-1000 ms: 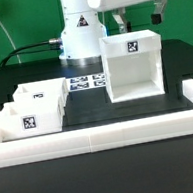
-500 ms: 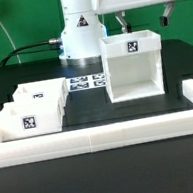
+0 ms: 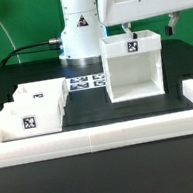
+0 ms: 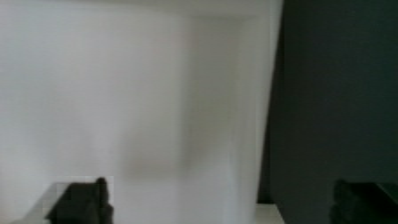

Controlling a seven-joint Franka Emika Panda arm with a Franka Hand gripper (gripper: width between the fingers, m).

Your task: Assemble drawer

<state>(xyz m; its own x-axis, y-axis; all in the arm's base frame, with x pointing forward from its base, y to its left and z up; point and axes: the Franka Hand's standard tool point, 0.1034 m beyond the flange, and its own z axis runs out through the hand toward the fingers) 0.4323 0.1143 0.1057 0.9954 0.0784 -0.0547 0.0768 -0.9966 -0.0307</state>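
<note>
The tall white housing point(image 3: 134, 68) stands upright on the dark table, open front facing the camera, with a tag on its top front edge. Two small white trays point(image 3: 40, 94) point(image 3: 27, 119) sit one behind the other at the exterior view's left, each with a tag. My gripper point(image 3: 149, 27) hangs just above the housing's top, open and empty, one finger point(image 3: 126, 29) over its top and the other past its right side. In the wrist view the housing's white surface point(image 4: 160, 100) fills most of the picture between the dark fingertips point(image 4: 77, 203).
A long low white border wall point(image 3: 101, 135) runs along the front and both sides of the table. The marker board point(image 3: 85, 83) lies flat in front of the robot base point(image 3: 80, 36). Cables trail behind at the left.
My gripper has come down toward the housing's top and shifted a little to the exterior view's right. The housing and trays have not moved.
</note>
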